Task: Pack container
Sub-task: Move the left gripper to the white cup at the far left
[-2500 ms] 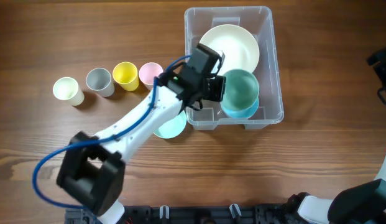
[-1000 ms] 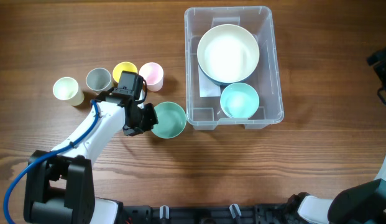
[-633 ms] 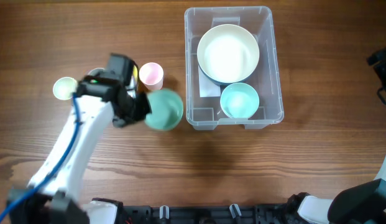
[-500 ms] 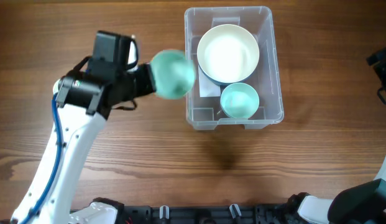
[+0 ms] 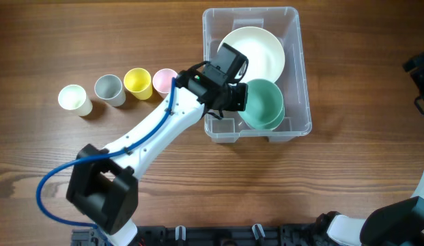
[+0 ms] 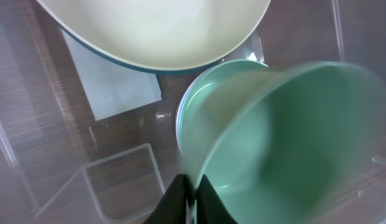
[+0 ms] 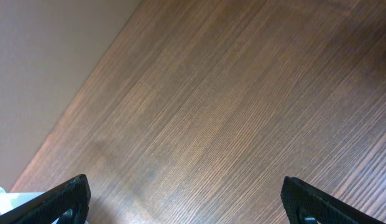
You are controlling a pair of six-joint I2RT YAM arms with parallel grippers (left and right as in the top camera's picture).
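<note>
The clear plastic container stands at the back right of the table. A large cream bowl lies in its far half, over a white label on the base. My left gripper reaches over the container's left wall and is shut on the rim of a green bowl, held tilted above another green bowl in the near half. In the left wrist view the fingers pinch the green bowl's rim. My right gripper is open over bare wood, off the right edge.
Several small cups stand in a row left of the container: cream, grey, yellow and pink. The wooden table runs in front of the container. The right arm's dark parts show at the right edge.
My left gripper picked the green bowl up from the table by the cups, carried it right, and now holds it inside the container over the other green bowl. The right arm has not moved.
</note>
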